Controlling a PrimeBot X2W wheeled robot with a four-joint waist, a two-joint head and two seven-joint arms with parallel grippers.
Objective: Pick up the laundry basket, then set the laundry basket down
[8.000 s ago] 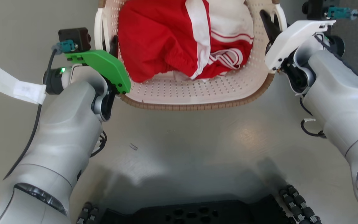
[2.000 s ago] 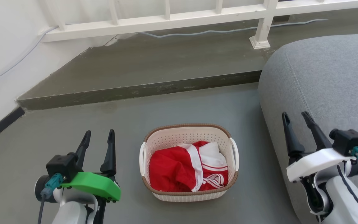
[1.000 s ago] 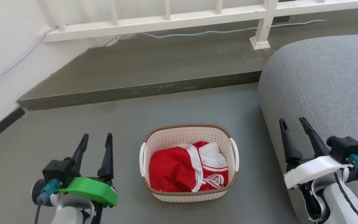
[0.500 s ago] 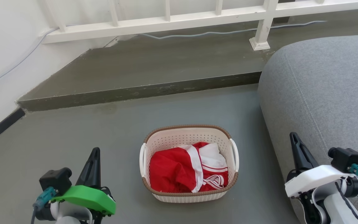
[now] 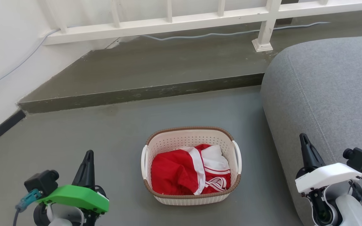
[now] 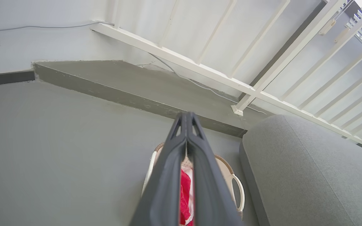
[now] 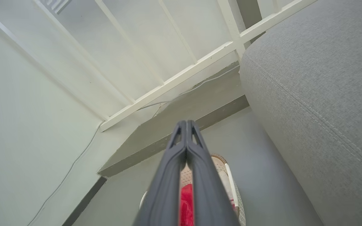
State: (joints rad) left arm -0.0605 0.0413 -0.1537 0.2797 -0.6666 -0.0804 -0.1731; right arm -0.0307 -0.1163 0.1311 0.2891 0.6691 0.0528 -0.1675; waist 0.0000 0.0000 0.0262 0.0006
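Laundry basket [image 5: 189, 139] stands upright on the grey floor [image 5: 105, 135] in my head view, straight ahead of me, just beside the grey sofa [image 5: 325, 88], with the red-and-white clothing [image 5: 174, 172] heaped inside. My left pincer [image 5: 88, 154] sits low at the left and my right pincer [image 5: 303, 138] low at the right. Each has its two fingers pressed together, and each is well apart from the basket. Nothing is in either grip.

From my left wrist, the left pincer [image 6: 186, 115] shows its fingers meeting at the tips. The laundry basket [image 6: 223, 166] lies beyond and below them, partly hidden by the fingers, untouched.

From my right wrist, the right pincer [image 7: 186, 123] is likewise closed tip to tip on nothing. The laundry basket [image 7: 220, 171] peeks out behind it on the floor, next to the sofa.

My reading is that no carrying is under way. The basket rests free, and this is the set-down completed. If a lift is due, I would need to spread both pincers. I would then bring the left to the handle on my left [image 5: 143, 157] and the right to the other handle [image 5: 238, 155]. Closing on both together would keep the basket level.
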